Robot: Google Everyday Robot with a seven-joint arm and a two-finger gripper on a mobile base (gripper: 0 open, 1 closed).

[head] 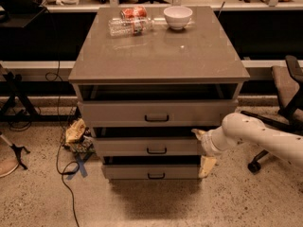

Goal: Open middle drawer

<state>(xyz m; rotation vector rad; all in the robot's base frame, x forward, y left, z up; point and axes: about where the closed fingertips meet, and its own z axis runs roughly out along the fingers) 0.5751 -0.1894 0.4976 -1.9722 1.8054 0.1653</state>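
Observation:
The middle drawer (pixel 147 147) is a grey-taupe flat front with a small dark bar handle (pixel 156 151), set between the wider top drawer (pixel 156 112) and the narrower bottom drawer (pixel 151 171). A dark gap shows above its front. My gripper (pixel 202 149) is at the right end of the middle drawer front, on a white arm coming in from the right. It is open. One finger (pixel 197 133) is at the drawer's upper right corner and the other (pixel 207 166) hangs by the bottom drawer's right end. It holds nothing.
The cabinet top (pixel 161 51) carries a plastic bottle (pixel 128 26), a red can (pixel 132 12) and a white bowl (pixel 178 17). An office chair (pixel 286 93) stands at the right. Cables and crumpled bags (pixel 78 136) lie on the floor at the left.

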